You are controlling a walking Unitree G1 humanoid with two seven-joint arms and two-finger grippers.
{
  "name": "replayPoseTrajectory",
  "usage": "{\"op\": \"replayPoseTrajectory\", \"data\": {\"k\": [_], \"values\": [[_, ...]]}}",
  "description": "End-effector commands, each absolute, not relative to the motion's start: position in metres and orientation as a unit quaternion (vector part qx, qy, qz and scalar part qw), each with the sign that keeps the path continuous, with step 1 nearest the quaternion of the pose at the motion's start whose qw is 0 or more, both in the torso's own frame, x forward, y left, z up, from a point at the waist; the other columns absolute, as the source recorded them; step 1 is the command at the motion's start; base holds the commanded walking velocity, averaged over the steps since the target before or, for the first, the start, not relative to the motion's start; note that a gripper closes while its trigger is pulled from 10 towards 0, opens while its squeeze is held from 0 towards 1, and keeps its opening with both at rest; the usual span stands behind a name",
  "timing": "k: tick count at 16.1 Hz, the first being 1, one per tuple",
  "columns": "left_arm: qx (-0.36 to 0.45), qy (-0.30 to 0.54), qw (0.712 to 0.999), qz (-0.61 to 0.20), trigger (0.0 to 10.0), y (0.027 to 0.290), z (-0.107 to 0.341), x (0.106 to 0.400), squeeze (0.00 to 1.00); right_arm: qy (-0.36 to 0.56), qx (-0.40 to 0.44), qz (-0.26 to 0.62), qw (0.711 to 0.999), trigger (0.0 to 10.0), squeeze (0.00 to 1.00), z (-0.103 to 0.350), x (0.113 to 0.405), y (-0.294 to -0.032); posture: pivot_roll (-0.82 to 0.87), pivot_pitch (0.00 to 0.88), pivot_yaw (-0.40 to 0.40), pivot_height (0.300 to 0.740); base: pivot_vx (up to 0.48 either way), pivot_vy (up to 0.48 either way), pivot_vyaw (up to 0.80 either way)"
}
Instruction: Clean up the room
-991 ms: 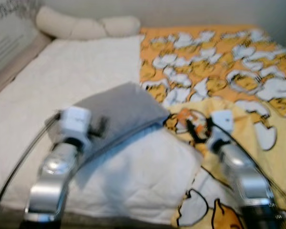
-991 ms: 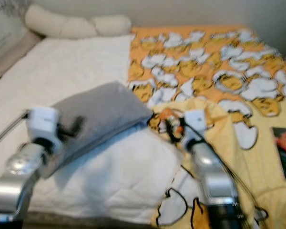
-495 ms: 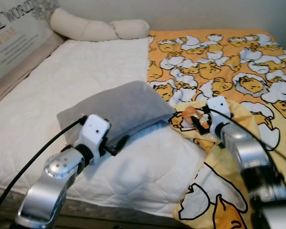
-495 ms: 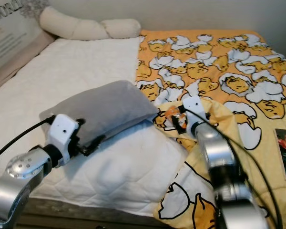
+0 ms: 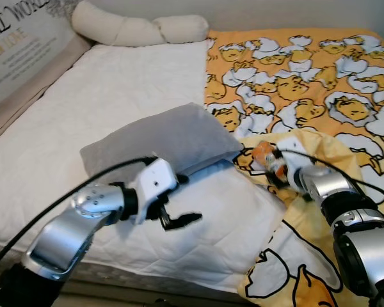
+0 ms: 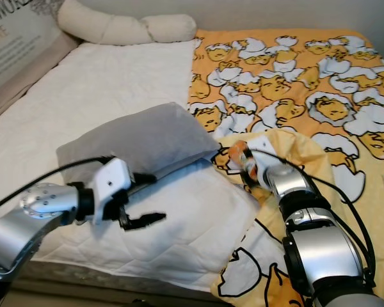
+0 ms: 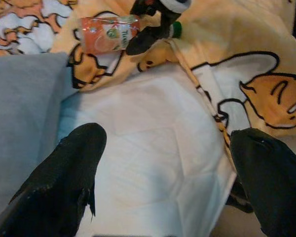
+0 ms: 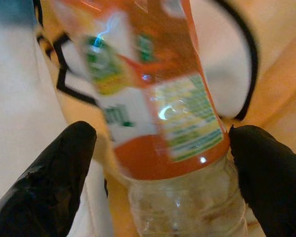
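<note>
Right gripper [image 8: 153, 163] spread around clear, orange-labelled plastic bottle [image 8: 158, 113]; left gripper [image 7: 167, 182] open, empty above quilted white mattress [image 7: 148, 163].

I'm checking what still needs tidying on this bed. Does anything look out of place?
Yes. A plastic bottle with an orange label lies on its side on the yellow blanket, between the right gripper's open fingers. The grey pillow sits askew mid-mattress, and the blanket's corner is rumpled beside it.
</note>
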State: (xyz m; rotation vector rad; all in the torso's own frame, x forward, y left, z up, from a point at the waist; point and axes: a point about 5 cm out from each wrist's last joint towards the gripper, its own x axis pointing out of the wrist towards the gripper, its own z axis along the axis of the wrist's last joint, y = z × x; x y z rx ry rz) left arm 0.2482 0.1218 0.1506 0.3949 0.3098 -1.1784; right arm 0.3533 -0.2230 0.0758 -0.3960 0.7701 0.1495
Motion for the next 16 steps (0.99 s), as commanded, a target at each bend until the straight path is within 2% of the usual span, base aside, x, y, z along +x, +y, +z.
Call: {"op": "replayPoseTrajectory", "data": {"k": [1, 3, 4, 5, 6, 16], "values": [[0.193, 0.147, 0.796, -0.554, 10.0, 0.122, 0.152, 0.25, 0.0, 0.362, -0.203, 0.068, 0.907, 10.0, 0.0, 0.08, 0.357, -0.223, 0.01, 0.0, 0.103, 0.74, 0.0, 0.0, 0.0], [0.193, 0.15, 0.79, -0.562, 10.0, 0.121, 0.152, 0.248, 0.0, 0.365, -0.212, 0.06, 0.905, 10.0, 0.0, 0.078, 0.355, -0.226, 0.04, 0.008, 0.108, 0.74, 0.0, 0.0, 0.0], [0.196, 0.153, 0.785, -0.567, 10.0, 0.121, 0.152, 0.246, 0.0, 0.365, -0.225, 0.054, 0.902, 8.5, 0.0, 0.078, 0.355, -0.229, 0.05, 0.015, 0.109, 0.74, 0.0, 0.0, 0.0], [0.196, 0.155, 0.784, -0.568, 10.0, 0.122, 0.152, 0.246, 0.0, 0.365, -0.228, 0.053, 0.901, 3.6, 0.0, 0.078, 0.355, -0.23, 0.05, 0.019, 0.111, 0.74, 0.0, 0.0, 0.0], [0.197, 0.156, 0.783, -0.569, 10.0, 0.123, 0.152, 0.246, 0.0, 0.364, -0.229, 0.052, 0.901, 0.1, 0.0, 0.078, 0.355, -0.231, 0.05, 0.019, 0.111, 0.74, 0.0, 0.0, 0.0], [0.195, 0.162, 0.782, -0.569, 10.0, 0.123, 0.149, 0.248, 0.0, 0.371, -0.227, 0.046, 0.899, 0.0, 0.0, 0.083, 0.355, -0.24, 0.01, 0.0, 0.109, 0.74, 0.0, 0.0, 0.0]]}}
